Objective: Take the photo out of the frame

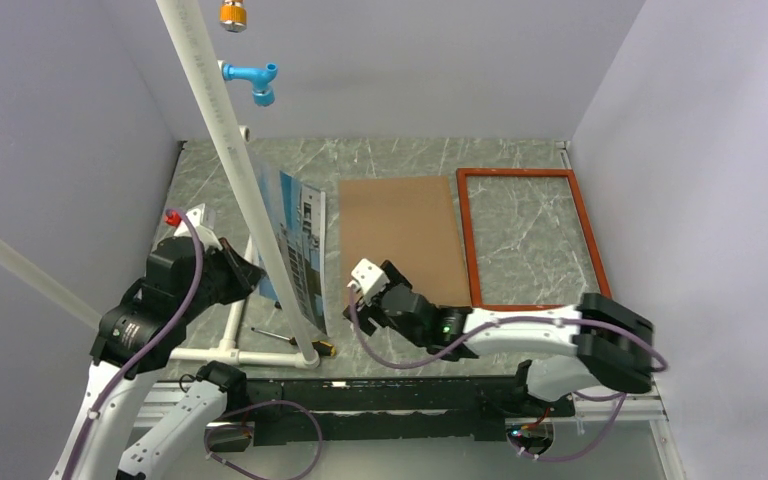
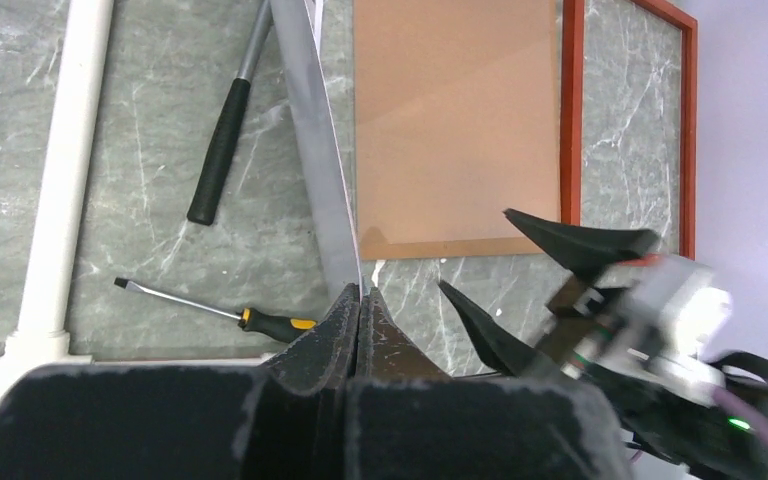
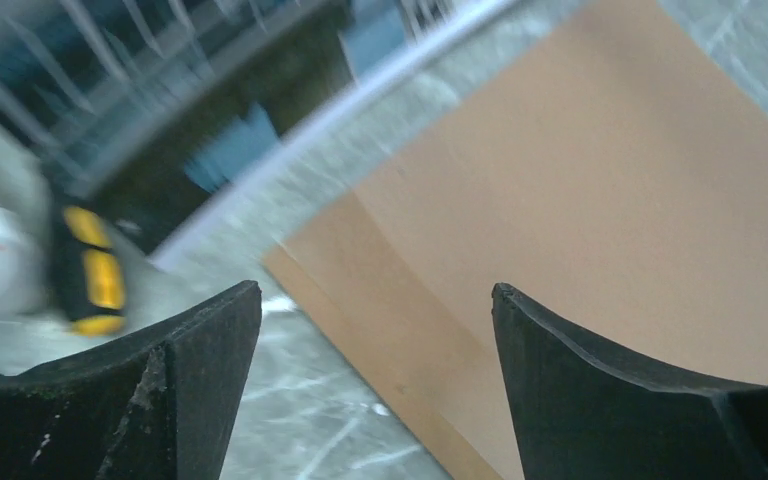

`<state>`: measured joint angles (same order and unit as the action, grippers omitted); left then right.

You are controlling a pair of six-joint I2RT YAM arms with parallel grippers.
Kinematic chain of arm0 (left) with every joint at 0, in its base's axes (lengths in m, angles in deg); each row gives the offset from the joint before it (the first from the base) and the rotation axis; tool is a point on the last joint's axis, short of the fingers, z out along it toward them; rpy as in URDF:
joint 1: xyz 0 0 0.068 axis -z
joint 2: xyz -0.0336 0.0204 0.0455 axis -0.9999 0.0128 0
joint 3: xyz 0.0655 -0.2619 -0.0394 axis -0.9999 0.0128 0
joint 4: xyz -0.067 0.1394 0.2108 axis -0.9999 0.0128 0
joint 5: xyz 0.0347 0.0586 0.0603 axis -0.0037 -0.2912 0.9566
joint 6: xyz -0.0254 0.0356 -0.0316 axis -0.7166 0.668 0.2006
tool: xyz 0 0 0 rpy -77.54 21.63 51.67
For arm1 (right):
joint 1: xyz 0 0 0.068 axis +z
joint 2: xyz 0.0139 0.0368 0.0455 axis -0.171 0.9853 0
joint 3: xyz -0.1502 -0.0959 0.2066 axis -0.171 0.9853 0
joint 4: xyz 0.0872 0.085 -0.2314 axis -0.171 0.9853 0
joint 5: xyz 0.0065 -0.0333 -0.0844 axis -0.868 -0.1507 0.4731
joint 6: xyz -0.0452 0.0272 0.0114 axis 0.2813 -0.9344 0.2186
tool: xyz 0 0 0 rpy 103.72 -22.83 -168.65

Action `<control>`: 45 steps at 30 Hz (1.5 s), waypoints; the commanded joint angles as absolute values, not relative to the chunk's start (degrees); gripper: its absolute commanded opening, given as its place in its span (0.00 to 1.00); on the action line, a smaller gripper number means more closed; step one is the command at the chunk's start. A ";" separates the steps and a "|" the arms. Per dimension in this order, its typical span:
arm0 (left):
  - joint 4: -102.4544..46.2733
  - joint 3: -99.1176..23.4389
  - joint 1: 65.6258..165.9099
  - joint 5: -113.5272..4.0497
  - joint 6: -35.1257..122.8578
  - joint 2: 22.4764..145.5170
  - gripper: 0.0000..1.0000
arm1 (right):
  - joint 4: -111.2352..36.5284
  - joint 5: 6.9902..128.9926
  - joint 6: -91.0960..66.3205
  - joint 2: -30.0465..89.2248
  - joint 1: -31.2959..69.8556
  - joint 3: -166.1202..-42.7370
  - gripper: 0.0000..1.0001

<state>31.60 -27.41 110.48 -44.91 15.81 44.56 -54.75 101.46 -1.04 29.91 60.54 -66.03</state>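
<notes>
Now | left pincer [image 2: 361,300]: clamped on photo [image 1: 305,235] edge | right pincer [image 3: 375,295]: spread wide, empty, over board [image 3: 580,190]

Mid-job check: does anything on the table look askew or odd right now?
Yes: the photo is tipped up steeply on edge, pinched by the left end effector, rather than lying flat. The brown board lies flat on its own between it and the empty frame. No damage or spills show.

Parted fingers [image 3: 190,390] over flat brown board [image 3: 580,200]
</notes>
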 commanded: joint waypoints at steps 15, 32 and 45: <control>21.80 -29.51 110.54 -53.99 10.09 49.79 0.00 | -69.88 89.75 -9.88 28.32 67.43 -68.95 0.95; 19.93 -29.65 110.54 -57.01 8.24 50.42 0.00 | -72.87 109.81 0.18 38.76 70.44 -79.16 0.42; 18.25 -30.04 110.54 -58.18 8.59 49.28 0.00 | -70.64 110.08 -1.38 37.16 69.81 -81.54 0.00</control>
<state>20.86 -28.08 110.46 -56.39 8.64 50.68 -69.46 108.76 -0.64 39.38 70.20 -78.79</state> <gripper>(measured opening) 0.009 0.007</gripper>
